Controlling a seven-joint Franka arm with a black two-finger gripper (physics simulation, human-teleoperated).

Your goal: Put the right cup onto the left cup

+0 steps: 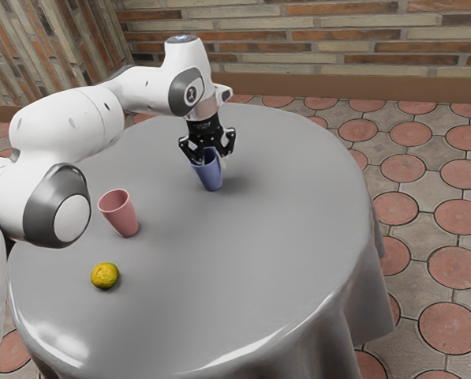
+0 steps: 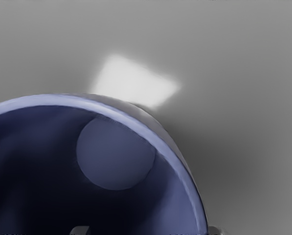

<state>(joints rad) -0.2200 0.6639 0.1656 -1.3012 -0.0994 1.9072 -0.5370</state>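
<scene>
- My white arm (image 1: 65,122), nearest the exterior camera, reaching over the table.
- Grey-clothed round table (image 1: 282,229) beneath.
- My claw (image 1: 209,162): spread, unclenched, one fingertip inside the blue cup's mouth, one outside its rim.
- Blue cup (image 1: 211,176): on table, under claw.
- Pink cup (image 1: 123,218): upright, well apart from blue.
- Yellow fruit (image 1: 105,275): near pink cup.

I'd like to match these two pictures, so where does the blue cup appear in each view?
Exterior view: the blue cup is just above centre, at the gripper, farther toward the exterior view's right than the pink cup.
Wrist view: large, close beneath the hand, its open mouth toward the camera.
Shared landmark: the dark shadow on the grey table beside the blue cup.
</scene>
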